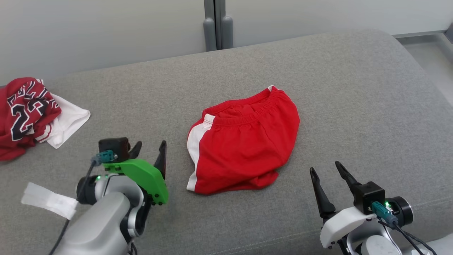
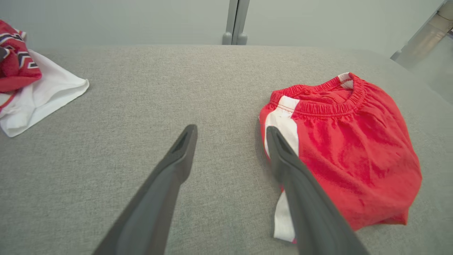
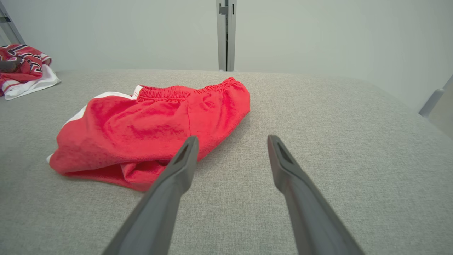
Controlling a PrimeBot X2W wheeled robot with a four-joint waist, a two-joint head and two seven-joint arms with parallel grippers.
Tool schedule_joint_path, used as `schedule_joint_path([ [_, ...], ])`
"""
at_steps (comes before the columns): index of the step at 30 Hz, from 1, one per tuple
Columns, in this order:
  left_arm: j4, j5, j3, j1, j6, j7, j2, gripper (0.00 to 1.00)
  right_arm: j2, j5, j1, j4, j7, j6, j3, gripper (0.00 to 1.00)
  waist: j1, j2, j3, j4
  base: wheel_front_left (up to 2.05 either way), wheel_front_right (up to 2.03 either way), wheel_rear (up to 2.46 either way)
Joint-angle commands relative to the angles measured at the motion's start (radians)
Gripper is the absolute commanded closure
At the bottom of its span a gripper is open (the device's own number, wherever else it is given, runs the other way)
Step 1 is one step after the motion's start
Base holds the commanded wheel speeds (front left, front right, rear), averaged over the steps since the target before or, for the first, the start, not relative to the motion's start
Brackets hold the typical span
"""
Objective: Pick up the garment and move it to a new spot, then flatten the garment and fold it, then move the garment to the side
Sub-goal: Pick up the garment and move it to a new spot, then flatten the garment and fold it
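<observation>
The garment (image 1: 244, 141) is a pair of red shorts with a white side stripe and an elastic waistband, lying loosely bunched on the grey cushion. It also appears at the right of the left wrist view (image 2: 347, 152) and at the left of the right wrist view (image 3: 152, 131). My left gripper (image 1: 150, 148) hovers just left of the garment, open and empty, with its right finger (image 2: 283, 156) close beside the white stripe. My right gripper (image 1: 325, 170) stands open and empty to the garment's lower right, its fingers (image 3: 184, 159) near the hem.
A red jersey with numbers and a white cloth (image 1: 32, 117) lie heaped at the far left of the grey cushion (image 1: 354, 88). A pale wall with a grey post (image 1: 217, 24) runs behind. The cushion's edge falls away at the right, by the floor (image 1: 431, 60).
</observation>
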Motion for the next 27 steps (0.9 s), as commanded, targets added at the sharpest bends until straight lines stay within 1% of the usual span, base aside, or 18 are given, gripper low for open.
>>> schedule_joint_path([
  [1, 0.016, 0.006, -0.008, 0.022, 0.004, -0.009, -0.020, 0.00, -0.003, 0.004, 0.001, -0.004, 0.001, 0.000, 0.003, 0.00, 0.0001, 0.0000, 0.003, -0.006, 0.00, 0.00, 0.00],
  [5, 0.069, -0.010, -0.018, 0.042, -0.005, -0.021, -0.078, 0.00, -0.003, 0.008, -0.010, -0.003, -0.001, 0.000, 0.008, 0.00, 0.0001, 0.0000, 0.011, -0.021, 0.00, 0.00, 0.00],
  [10, 0.153, -0.026, -0.012, 0.039, -0.023, -0.042, -0.128, 0.00, -0.003, 0.011, -0.019, -0.002, -0.007, 0.000, 0.010, 0.00, 0.0001, 0.0000, 0.029, -0.043, 0.00, 0.00, 0.00],
  [16, 0.228, -0.061, 0.014, -0.012, -0.073, -0.063, -0.193, 0.00, -0.003, 0.013, -0.033, 0.005, -0.013, 0.000, 0.015, 0.00, 0.0001, 0.0000, 0.052, -0.074, 0.00, 0.00, 0.00],
  [17, 0.256, -0.071, 0.018, -0.029, -0.086, -0.057, -0.209, 0.00, -0.003, 0.015, -0.041, 0.006, -0.015, 0.000, 0.017, 0.00, 0.0001, 0.0000, 0.059, -0.087, 0.00, 0.00, 0.00],
  [20, 0.293, -0.074, 0.024, -0.046, -0.091, -0.048, -0.222, 0.00, -0.002, 0.014, -0.047, 0.008, -0.016, 0.000, 0.021, 0.00, 0.0001, 0.0000, 0.067, -0.103, 0.00, 0.00, 0.00],
  [25, 0.398, -0.082, 0.029, -0.084, -0.076, -0.022, -0.238, 0.00, -0.002, 0.018, -0.061, 0.014, -0.023, 0.000, 0.020, 0.00, 0.0001, 0.0000, 0.084, -0.141, 0.00, 0.00, 0.00],
  [27, 0.430, -0.091, 0.030, -0.090, -0.089, -0.008, -0.248, 0.00, -0.003, 0.018, -0.061, 0.017, -0.024, 0.000, 0.016, 0.00, 0.0001, 0.0000, 0.090, -0.151, 0.00, 0.00, 0.00],
])
